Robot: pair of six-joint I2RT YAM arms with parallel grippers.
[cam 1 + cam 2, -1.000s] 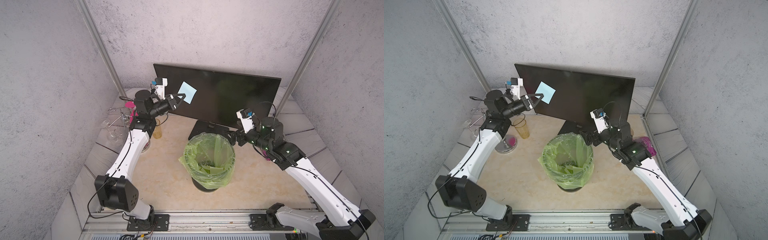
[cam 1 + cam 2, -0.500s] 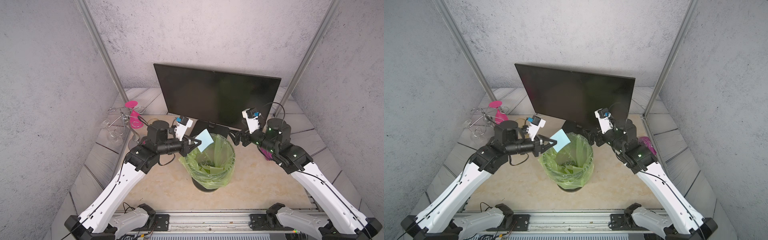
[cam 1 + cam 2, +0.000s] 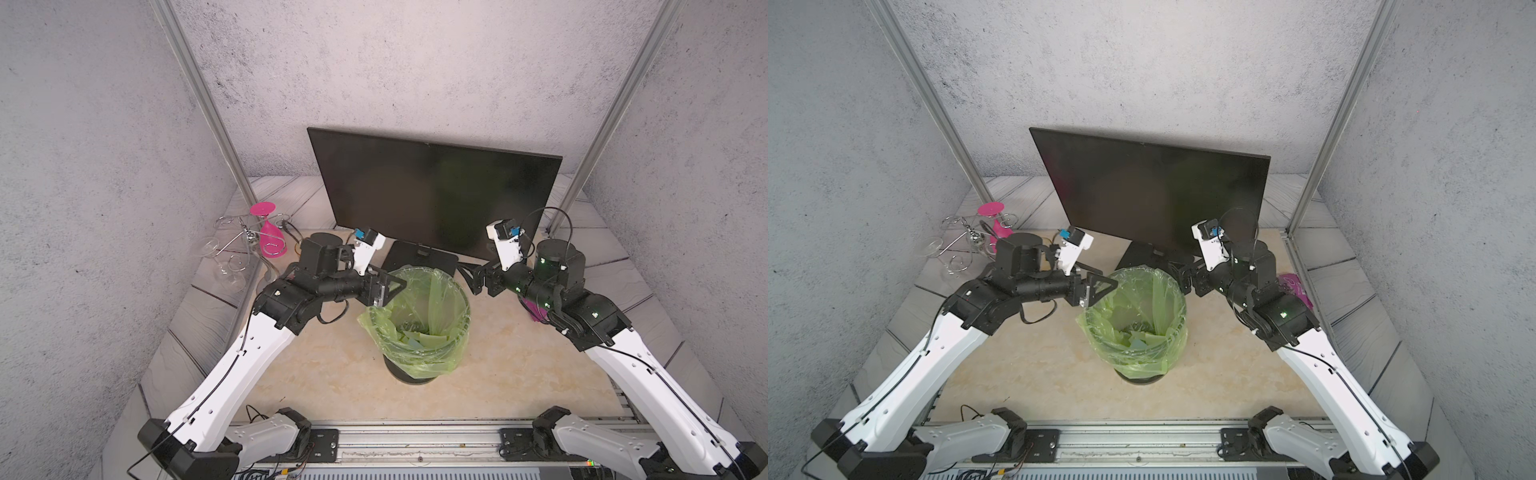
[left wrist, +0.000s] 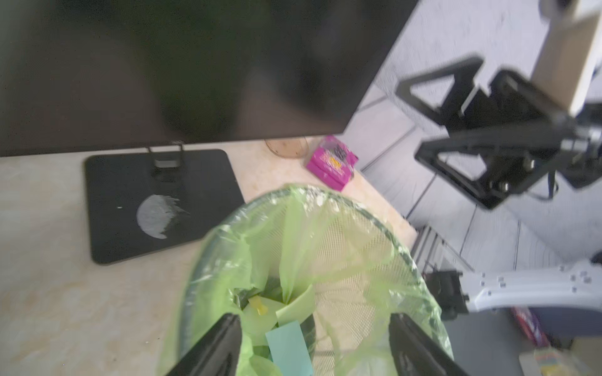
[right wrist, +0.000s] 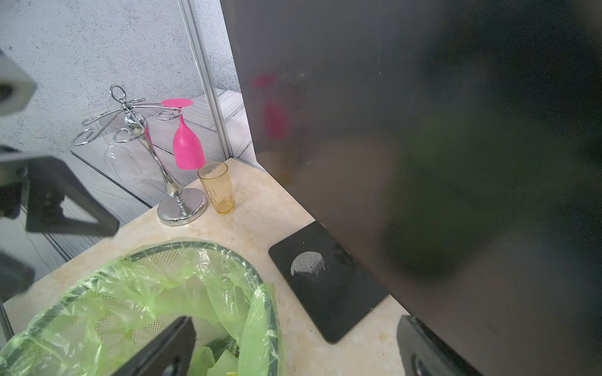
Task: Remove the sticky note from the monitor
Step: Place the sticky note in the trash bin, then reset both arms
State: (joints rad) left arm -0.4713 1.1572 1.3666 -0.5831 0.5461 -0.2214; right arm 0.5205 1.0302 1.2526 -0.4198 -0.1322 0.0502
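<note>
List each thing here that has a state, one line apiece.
Wide flat black monitor: upright on its base, screen dark, no note on it.
Mesh bin with green plastic liner: upright, open, holding paper scraps.
Light blue paper sticky note: loose inside the bin, ungripped.
Left gripper: jaws open, empty, above the bin.
Right gripper: jaws open, empty.
Pink wine glass: hanging upside down on chrome rack.
Amber tumbler: upright, empty.
</note>
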